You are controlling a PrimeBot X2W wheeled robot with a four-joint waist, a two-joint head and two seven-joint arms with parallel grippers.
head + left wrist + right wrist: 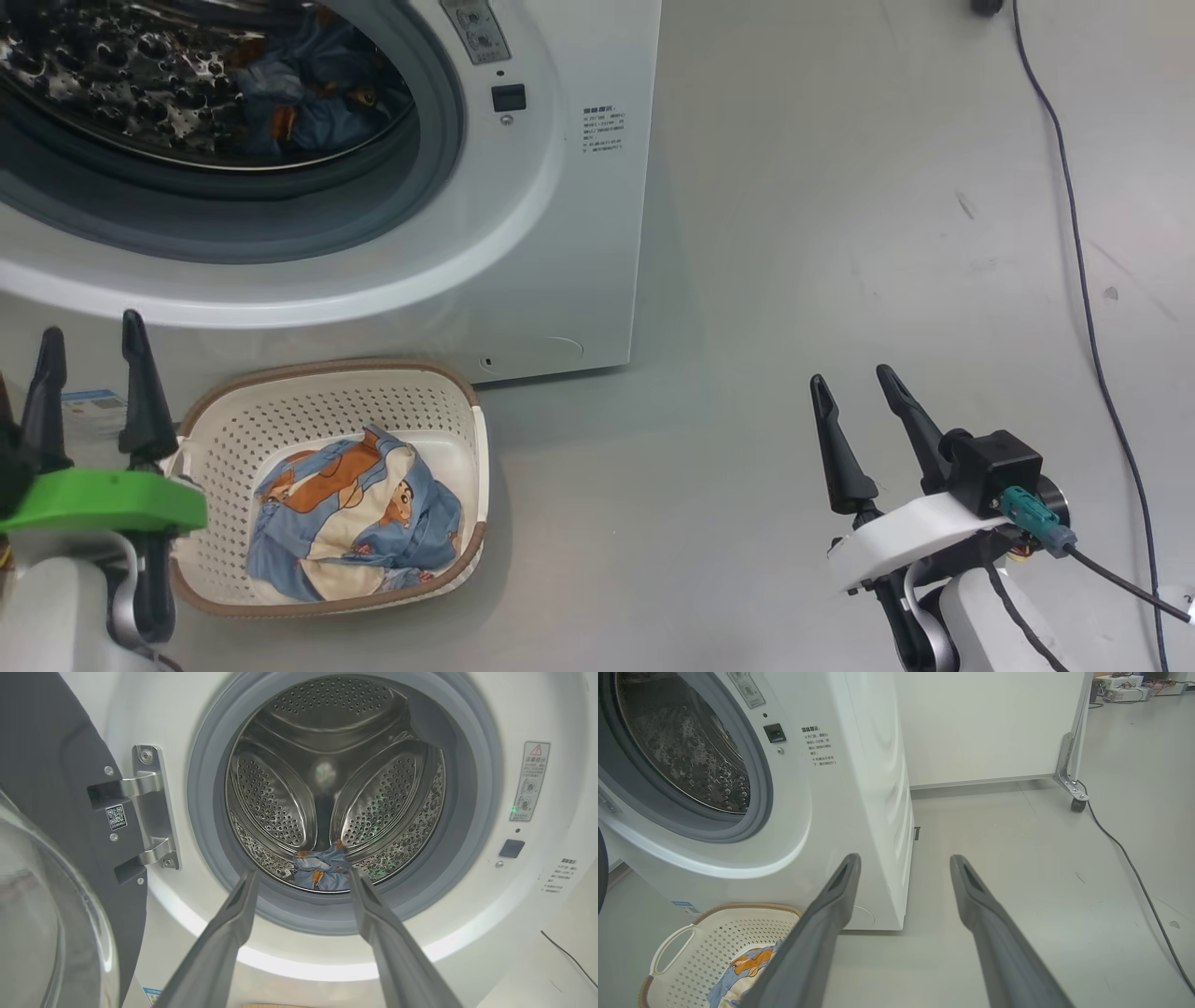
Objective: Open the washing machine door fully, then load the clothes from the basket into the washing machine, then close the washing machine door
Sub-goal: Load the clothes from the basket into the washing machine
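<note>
I see the basket on the floor just before the washing machine, with a printed clothes bundle inside it. A blue garment lies low in the steel drum. My left wrist view adds the door, swung open on its hinge. The left gripper and the right gripper both have their jaws spread and are empty.

Grey floor carries the washing machine, the basket just before it, and a cable trailing at the right.

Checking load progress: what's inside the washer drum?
A light blue cloth bundle with orange print lies low in the perforated steel drum. The grey rubber gasket hides the drum's front floor and the bundle's underside.
</note>
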